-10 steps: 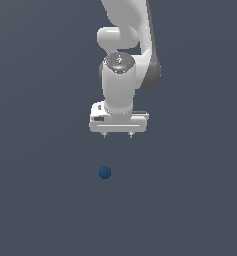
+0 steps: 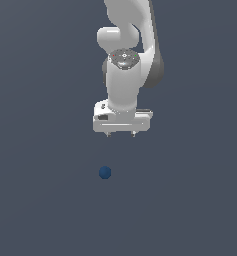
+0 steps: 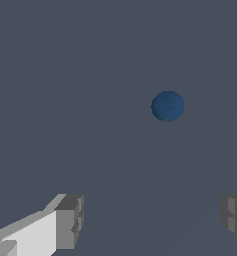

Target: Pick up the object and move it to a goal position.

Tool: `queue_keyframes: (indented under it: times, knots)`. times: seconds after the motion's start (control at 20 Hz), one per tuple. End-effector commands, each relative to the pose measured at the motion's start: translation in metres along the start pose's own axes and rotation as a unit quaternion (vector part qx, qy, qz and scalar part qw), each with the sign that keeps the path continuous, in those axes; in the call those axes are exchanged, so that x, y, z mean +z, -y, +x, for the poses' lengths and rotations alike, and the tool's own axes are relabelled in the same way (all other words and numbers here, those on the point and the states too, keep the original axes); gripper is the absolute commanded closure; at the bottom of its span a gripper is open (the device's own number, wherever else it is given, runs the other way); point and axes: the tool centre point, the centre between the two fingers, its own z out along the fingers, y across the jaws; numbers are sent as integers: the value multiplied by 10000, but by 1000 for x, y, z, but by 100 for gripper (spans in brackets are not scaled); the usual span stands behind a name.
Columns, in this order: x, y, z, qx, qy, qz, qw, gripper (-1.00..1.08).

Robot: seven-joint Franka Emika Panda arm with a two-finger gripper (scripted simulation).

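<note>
The dark blue ball [image 2: 105, 172] lies alone on the grey counter [image 2: 40, 200], well clear of the fingers [image 2: 108, 134], at about seven o'clock from them in the exterior view. Nothing touches it. The fingers are spread wide and hold nothing. The wrist view shows the ball's [image 3: 167, 106] facets and the grey pads [image 3: 70, 221] set far apart; the exterior view alone shows the white arm [image 2: 123, 75] above.

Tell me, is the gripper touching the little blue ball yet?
Apart. The exterior view shows bare floor between the gripper and the blue ball; the wrist view shows the ball clear of both open fingers.
</note>
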Motion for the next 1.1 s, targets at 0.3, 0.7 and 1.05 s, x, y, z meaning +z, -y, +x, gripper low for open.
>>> queue_keyframes:
  times: [0.3,0.7,1.05]
  knots:
    - [0,1,3,42,-16,6,10000,-92]
    - [16,-10,20,648,13,35,9979,-92]
    - [44,-29,46,1612,62,55,9869,-92]
